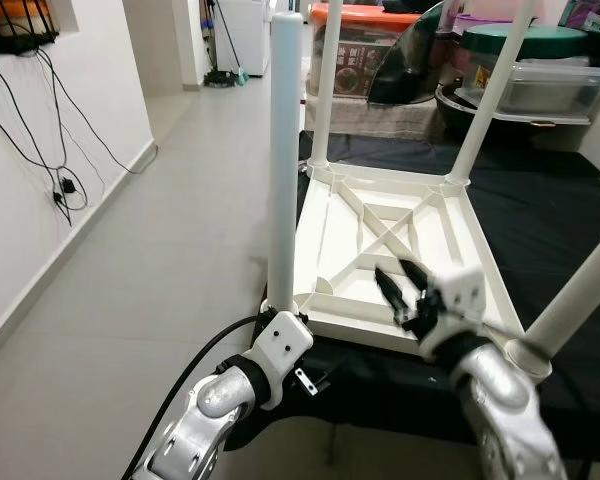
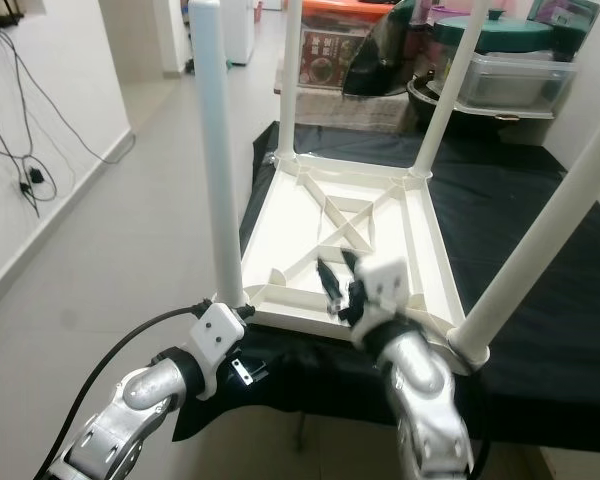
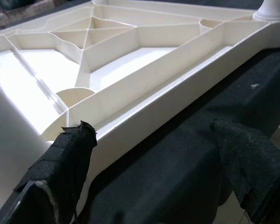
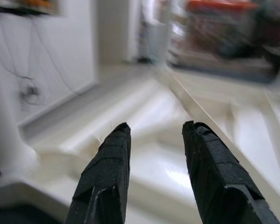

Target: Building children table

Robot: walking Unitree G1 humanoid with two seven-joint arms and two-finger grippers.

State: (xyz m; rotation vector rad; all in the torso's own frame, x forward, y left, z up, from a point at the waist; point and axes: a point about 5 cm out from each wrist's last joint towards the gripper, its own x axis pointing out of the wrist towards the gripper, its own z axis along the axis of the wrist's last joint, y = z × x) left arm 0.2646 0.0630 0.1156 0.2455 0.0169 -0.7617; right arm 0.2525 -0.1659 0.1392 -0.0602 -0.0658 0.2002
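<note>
A white plastic children's table [image 1: 380, 250] lies upside down on a bench draped in black cloth [image 1: 570, 240], its four white legs pointing up and its ribbed underside facing the head camera. The left tool [image 3: 154, 140] sits at the table's near left corner, just outside the rim, at the foot of the near left leg [image 1: 283, 160]. Its two black fingers [image 3: 67, 158] are spread wide and released, one touching or nearly touching the rim's outer wall, the other out over the black cloth; nothing is between them. A black cable [image 1: 195, 365] runs along the left arm.

To the right of the left tool, the crossed ribs [image 1: 365, 235] span the tray-like underside, with the two far legs [image 2: 450, 80] rising from the far corners. The right tool [image 1: 405, 285] hovers over the near right part of the underside, its fingers [image 4: 105, 172] parted with a narrow gap and gripping nothing, pointing toward the far end of the table. Just to the right of that tool, the near right leg [image 1: 580, 290] stands in its corner socket and leans outward in the frame.

Beyond both tools, at the far end of the bench, stand plastic storage boxes [image 1: 545, 85] and a dark pot [image 1: 460, 105]. Far to the left of the left tool, black wires [image 1: 50, 130] hang down a white wall above a tiled floor [image 1: 150, 250].
</note>
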